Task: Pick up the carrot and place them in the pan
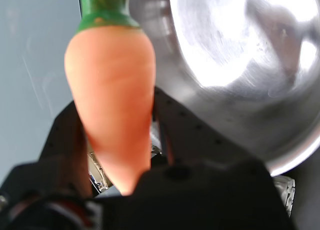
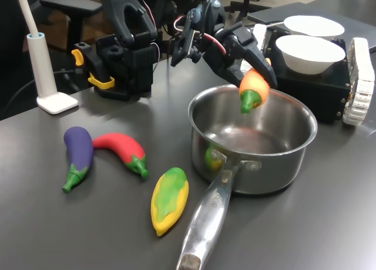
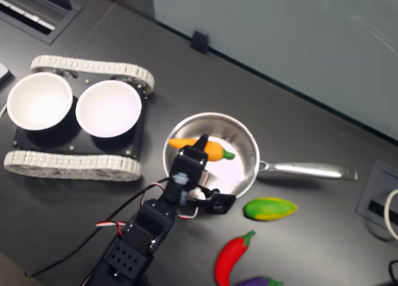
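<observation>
While jaws clamp the carrot (image 2: 254, 90) above the pan (image 2: 294, 155), nothing visible inside it, two white bowls (image 2: 309, 53) empty nearby

The carrot (image 2: 254, 89) is plump, glossy orange with a green stem end; it hangs above the pan's far rim, stem end tilted down toward the pan; the pan (image 2: 294, 149) is shiny steel, upright, its long handle (image 2: 207, 220) pointing near-left in the first exterior view.
</observation>
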You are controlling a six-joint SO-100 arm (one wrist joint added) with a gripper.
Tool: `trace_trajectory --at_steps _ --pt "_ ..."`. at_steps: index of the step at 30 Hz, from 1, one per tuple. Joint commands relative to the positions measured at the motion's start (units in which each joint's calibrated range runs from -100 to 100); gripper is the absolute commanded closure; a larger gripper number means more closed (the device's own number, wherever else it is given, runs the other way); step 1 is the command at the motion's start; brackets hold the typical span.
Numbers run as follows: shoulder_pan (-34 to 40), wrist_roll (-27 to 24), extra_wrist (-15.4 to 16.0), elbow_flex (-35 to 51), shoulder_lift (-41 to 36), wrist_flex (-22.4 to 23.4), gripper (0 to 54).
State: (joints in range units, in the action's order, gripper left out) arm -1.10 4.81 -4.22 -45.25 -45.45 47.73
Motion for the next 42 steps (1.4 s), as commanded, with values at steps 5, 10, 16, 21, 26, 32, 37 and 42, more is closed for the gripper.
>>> trace_trajectory --at_steps 5,10,16,21,26,32,37,42 --pt "2.7 1.0 -1.5 1.0 -3.8 -0.4 28.6" --pt "2.8 0.3 -1.7 1.0 -4.4 0.0 24.3" --pt "2.6 0.0 -1.7 1.6 -4.7 1.0 20.3" --pt "2.2 -1.5 -1.7 1.6 -4.9 1.4 14.5" --pt "2.0 -2.6 -1.7 1.5 -4.9 1.5 9.6" --pt "1.6 -3.3 -1.7 1.3 -5.3 1.4 6.0" --pt "1.3 -2.7 -1.7 -0.3 -7.4 0.5 8.3" --pt "0.1 -2.6 -1.7 -2.8 -11.2 -1.0 25.0"
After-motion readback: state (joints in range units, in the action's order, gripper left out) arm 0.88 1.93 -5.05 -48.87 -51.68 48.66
